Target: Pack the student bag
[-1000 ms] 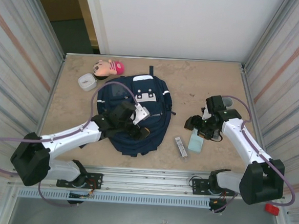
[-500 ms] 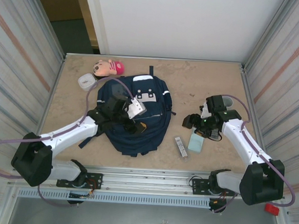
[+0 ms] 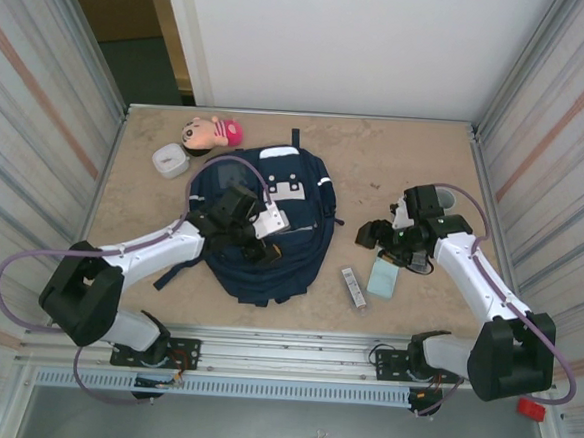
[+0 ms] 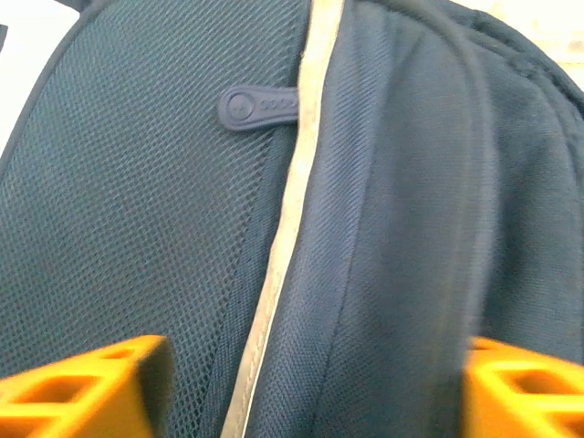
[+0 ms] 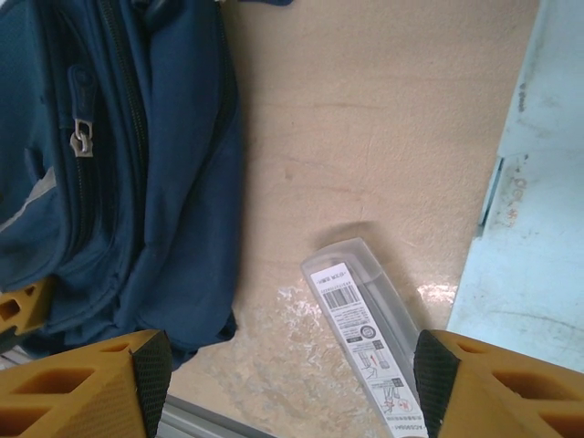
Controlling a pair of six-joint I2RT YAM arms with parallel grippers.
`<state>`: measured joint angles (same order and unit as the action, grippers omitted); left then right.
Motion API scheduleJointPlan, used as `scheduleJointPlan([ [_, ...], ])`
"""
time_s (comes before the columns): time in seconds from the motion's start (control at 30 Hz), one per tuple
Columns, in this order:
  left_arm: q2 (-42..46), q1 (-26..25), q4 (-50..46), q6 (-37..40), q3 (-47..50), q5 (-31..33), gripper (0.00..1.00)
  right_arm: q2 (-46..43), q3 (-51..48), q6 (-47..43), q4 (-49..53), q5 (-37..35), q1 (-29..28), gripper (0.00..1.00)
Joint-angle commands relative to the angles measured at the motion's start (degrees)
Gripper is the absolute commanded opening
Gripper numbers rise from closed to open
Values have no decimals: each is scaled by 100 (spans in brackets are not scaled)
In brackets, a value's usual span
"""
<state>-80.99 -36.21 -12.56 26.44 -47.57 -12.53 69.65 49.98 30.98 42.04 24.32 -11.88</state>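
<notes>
The bag (image 3: 300, 250) lies flat mid-desk (image 3: 396, 161), between the two arms. The left claw (image 3: 258, 243) sits low over its front pocket, open, its orange fingers (image 4: 87, 388) spread with the white stripe (image 4: 287, 228) and navy fabric between them. The right claw (image 3: 373, 235) hovers open just off the bag's right edge, above a clear case (image 5: 360, 333) that lies beside a pale blue pad (image 3: 382, 277). A doll (image 3: 213, 131) and a white tub (image 3: 170, 159) lie near the bag's top-left corner.

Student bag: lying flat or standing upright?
The student bag lies flat on the table, front up; top view looks down on its white patches.
</notes>
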Motion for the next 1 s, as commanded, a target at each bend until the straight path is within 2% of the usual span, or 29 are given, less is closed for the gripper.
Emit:
scheduleJointPlan([
  [0.0,135,105,270,81,-19,316,47,-142,-93,-108,48,27,191,72],
  [0.07,371,102,213,5,-16,90,34,-153,-110,-122,99,-62,357,72],
  [0.13,688,105,197,-154,4,-144,13,-144,-96,-164,186,-262,509,72],
  [0.2,1017,96,153,-369,20,-263,4,-120,-77,-224,263,-411,688,72],
  [0.3,1492,91,14,-668,2,-332,1,-12,30,-251,467,-916,920,77],
  [0.43,1967,96,-187,-958,-66,-312,1,242,144,-422,708,-1591,925,84],
  [0.7,2116,95,-277,-1206,-208,-304,1,540,-4,-523,496,-1877,447,92],
  [0.97,2035,93,-143,-1305,-244,-418,1,1104,-58,-576,252,-1678,149,92],
])
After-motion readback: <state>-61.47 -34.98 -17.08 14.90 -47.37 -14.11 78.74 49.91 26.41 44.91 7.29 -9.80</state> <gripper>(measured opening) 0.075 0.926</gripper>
